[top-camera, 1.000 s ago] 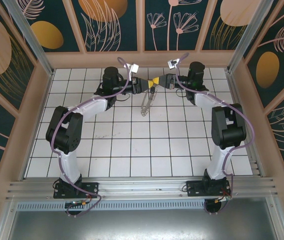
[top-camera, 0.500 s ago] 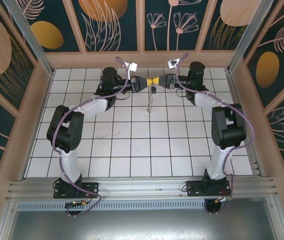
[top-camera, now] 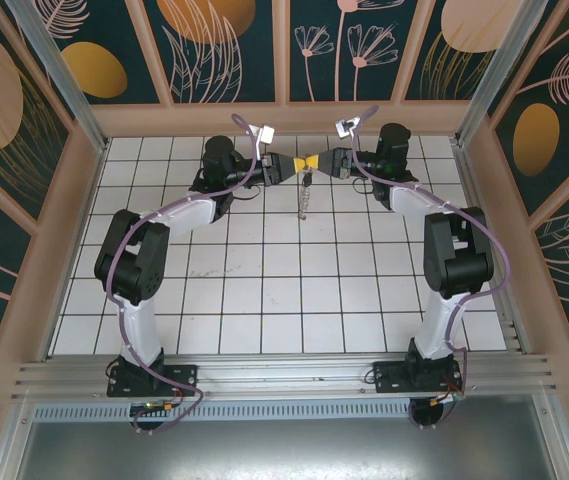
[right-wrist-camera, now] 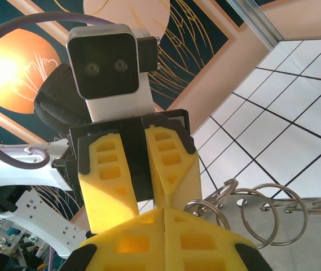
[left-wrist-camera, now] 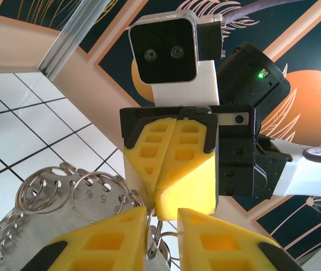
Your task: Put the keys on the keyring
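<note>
L gripper (top-camera: 302, 163) is part open, R gripper (top-camera: 313, 163) is pinching keyring tight, tips meeting over white tiled floor (top-camera: 264, 290) nr back wall (top-camera: 164, 118). Keyring's dangling below w/ keys (top-camera: 307, 181) at its top, dark floral panels (top-camera: 229, 60) enclosing everything.

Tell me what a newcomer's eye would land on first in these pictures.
First, the yellow fingertips of the left gripper and right gripper, meeting tip to tip over the far middle of the white tiled table. Next, the silvery chain-like metal keyring dangling from that meeting point, its loops crowding the yellow fingers in both wrist views.
</note>
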You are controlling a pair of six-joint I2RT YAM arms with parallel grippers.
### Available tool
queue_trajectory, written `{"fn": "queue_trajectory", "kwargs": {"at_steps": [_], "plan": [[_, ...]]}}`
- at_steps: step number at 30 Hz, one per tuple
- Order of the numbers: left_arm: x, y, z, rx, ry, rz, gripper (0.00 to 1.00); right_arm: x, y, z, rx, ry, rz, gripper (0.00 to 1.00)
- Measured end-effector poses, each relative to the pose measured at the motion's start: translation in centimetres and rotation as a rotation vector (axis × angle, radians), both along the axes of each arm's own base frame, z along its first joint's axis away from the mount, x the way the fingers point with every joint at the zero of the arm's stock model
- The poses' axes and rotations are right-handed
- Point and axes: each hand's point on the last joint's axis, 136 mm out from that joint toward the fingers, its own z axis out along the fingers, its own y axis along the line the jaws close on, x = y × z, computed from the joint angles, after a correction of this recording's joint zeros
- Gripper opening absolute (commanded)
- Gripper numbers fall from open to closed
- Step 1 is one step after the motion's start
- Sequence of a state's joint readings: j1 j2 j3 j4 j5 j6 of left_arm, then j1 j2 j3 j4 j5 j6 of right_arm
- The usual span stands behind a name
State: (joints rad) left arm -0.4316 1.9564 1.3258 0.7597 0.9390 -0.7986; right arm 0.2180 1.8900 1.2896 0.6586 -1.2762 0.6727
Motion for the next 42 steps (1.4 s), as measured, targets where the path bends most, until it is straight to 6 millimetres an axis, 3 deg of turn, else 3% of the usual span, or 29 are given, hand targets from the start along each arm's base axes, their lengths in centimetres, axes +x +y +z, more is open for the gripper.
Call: {"fn": "queue_trajectory", "kwargs": {"at_steps": [15,24,35,42], "plan": [[-0.08,0.16,-0.55,-0.001,0.010,0.003,0.11,-0.06,0.21,-0.21,0.000,0.019,0.006,0.00],[-0.15,0.11,-0.66,0.000,0.010,0.000,0.19,-0.07,0.26,-0.23,0.000,0.019,0.006,0.00],[-0.12,0.13,-0.82,0.007,0.001,0.002,0.00,-0.08,0.24,-0.17,0.001,0.015,0.006,0.00],[-0.08,0.11,-0.84,0.007,-0.001,0.005,0.00,-0.05,0.26,-0.15,0.002,0.018,0.005,0.00]]}}
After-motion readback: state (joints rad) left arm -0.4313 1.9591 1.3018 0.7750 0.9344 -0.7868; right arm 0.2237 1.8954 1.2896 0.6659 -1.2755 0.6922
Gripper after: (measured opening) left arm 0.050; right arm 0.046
